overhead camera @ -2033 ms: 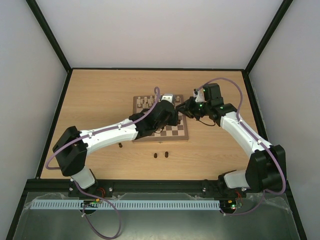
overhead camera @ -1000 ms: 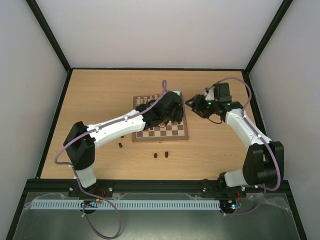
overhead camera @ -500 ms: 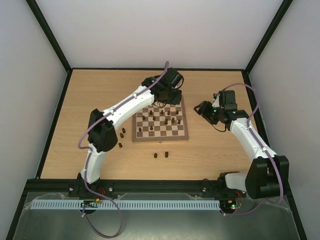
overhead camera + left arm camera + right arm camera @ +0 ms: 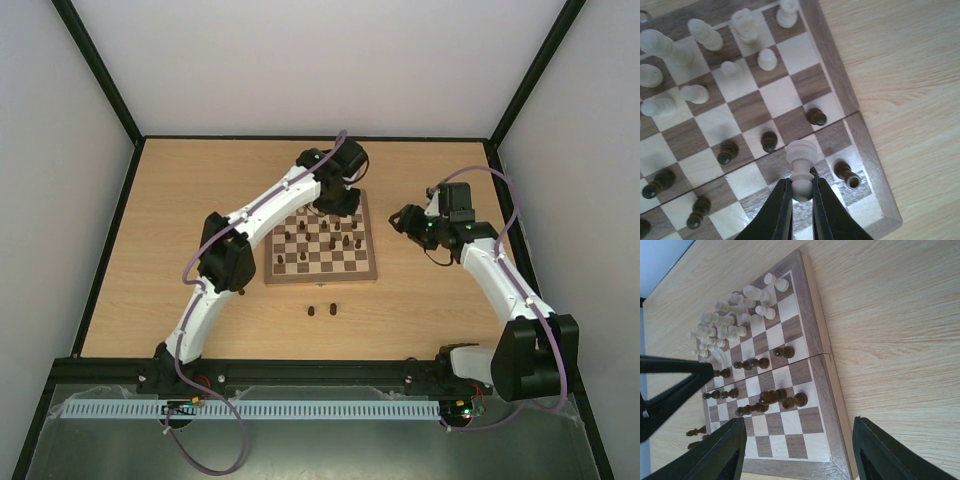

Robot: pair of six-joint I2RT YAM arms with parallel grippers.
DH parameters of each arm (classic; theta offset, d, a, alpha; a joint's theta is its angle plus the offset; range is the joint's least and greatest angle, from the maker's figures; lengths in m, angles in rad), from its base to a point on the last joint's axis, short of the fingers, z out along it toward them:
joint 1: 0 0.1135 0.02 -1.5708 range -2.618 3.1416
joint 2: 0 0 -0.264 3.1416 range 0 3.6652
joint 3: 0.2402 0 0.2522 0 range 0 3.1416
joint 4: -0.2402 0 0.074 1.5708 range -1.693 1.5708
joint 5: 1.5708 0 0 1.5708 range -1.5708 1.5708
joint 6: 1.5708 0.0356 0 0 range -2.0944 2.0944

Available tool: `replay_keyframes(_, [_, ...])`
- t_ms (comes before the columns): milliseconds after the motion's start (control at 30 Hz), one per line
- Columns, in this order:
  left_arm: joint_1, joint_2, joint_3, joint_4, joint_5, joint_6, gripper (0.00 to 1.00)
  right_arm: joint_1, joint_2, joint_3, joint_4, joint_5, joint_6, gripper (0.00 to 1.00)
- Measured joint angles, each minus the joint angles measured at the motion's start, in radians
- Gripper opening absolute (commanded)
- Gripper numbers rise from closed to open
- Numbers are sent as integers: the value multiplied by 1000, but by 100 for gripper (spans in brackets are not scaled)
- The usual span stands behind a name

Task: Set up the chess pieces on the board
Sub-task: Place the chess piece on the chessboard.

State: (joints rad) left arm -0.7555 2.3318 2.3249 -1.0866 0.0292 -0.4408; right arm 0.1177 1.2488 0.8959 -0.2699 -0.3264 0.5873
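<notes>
The board lies mid-table with dark chess pieces spread over it. My left gripper hangs above its far edge, shut on a pale cream piece gripped by its head with the base pointing away. Below it stand dark pieces, and cream pieces crowd the upper left squares. My right gripper is off the board's right side, open and empty. The right wrist view shows the board, cream pieces and dark pieces.
Two loose dark pieces lie on the wooden table in front of the board. The left arm's elbow sits by the board's left edge. Black frame rails border the table.
The left arm has come down over the board's far edge, still gripping the cream piece. The right gripper has drawn back to the right, off the board.
</notes>
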Motion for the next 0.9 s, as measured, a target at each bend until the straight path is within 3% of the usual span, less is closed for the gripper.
replay_keyframes(533, [23, 22, 26, 2, 48, 26, 4, 0, 8, -13, 2, -10, -14, 59])
replay_keyframes(900, [-111, -355, -466, 12, -74, -13, 8, 0, -12, -14, 3, -41, -27, 59])
